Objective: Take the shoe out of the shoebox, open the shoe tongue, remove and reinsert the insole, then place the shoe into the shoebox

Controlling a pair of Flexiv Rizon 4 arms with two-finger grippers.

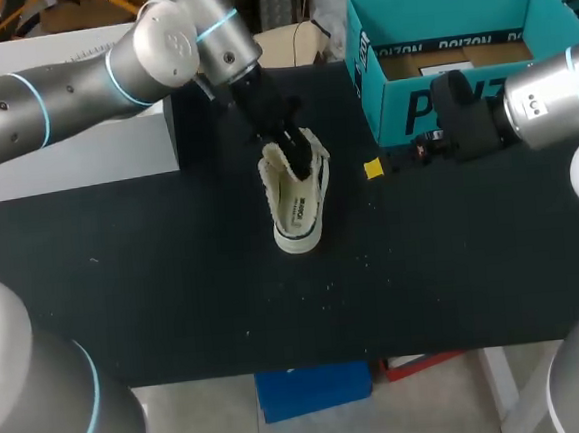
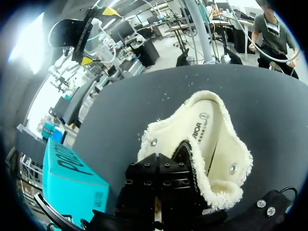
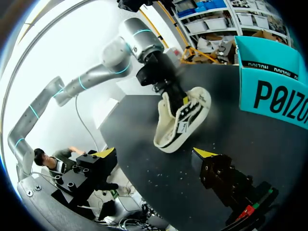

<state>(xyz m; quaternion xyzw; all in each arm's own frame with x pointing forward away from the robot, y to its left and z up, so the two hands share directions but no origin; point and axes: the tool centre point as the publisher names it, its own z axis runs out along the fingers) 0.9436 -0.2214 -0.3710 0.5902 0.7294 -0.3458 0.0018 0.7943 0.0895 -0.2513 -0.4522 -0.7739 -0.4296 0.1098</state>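
Note:
A cream sneaker [image 1: 298, 196] with a fleecy collar stands on its sole on the black table [image 1: 175, 286], heel toward the front. My left gripper [image 1: 286, 142] reaches into its opening from above and is shut on the fleecy edge. In the left wrist view the black fingers [image 2: 144, 185] pinch that edge of the sneaker [image 2: 211, 144], and the insole shows inside. My right gripper [image 1: 385, 159] hovers open to the right of the shoe, in front of the teal shoebox [image 1: 391, 98]. In the right wrist view the sneaker [image 3: 180, 120] rests on the table ahead of my right gripper [image 3: 155, 153], whose yellow tips stand wide apart.
The open shoebox [image 3: 274, 98] stands at the back right with brown paper inside. A white box [image 1: 73, 143] sits at the back left under my left arm. Small white crumbs dot the table in front of the shoe.

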